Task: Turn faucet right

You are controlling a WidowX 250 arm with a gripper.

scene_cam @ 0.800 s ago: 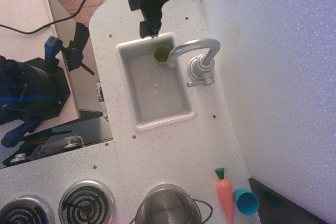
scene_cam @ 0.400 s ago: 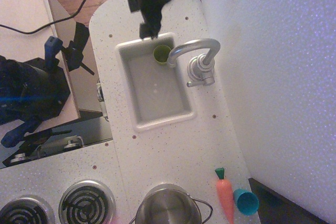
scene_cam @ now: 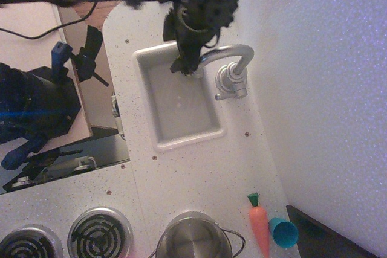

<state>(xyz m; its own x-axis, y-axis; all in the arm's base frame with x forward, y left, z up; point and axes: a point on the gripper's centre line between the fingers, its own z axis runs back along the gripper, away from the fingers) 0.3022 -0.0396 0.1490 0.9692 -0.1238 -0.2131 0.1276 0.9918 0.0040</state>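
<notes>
The silver faucet [scene_cam: 233, 64] stands on the white counter at the right rim of the grey sink [scene_cam: 181, 126]. Its arched spout reaches left over the sink's far end, and its short lever points left toward the sink. My black gripper [scene_cam: 183, 64] hangs over the far part of the sink, its tip right beside the spout's end. I cannot tell whether its fingers are open or shut. The arm covers the sink's far corner.
A steel pot [scene_cam: 195, 237] stands at the near edge of the counter. An orange carrot [scene_cam: 259, 225] and a teal cup [scene_cam: 283, 232] lie to the pot's right. Two stove burners [scene_cam: 100, 234] are at the near left. A white wall [scene_cam: 320, 89] runs along the right.
My arm has swung in from the far edge and moved down and right, so the gripper now sits at the spout's end. It now covers the green cup in the sink.
</notes>
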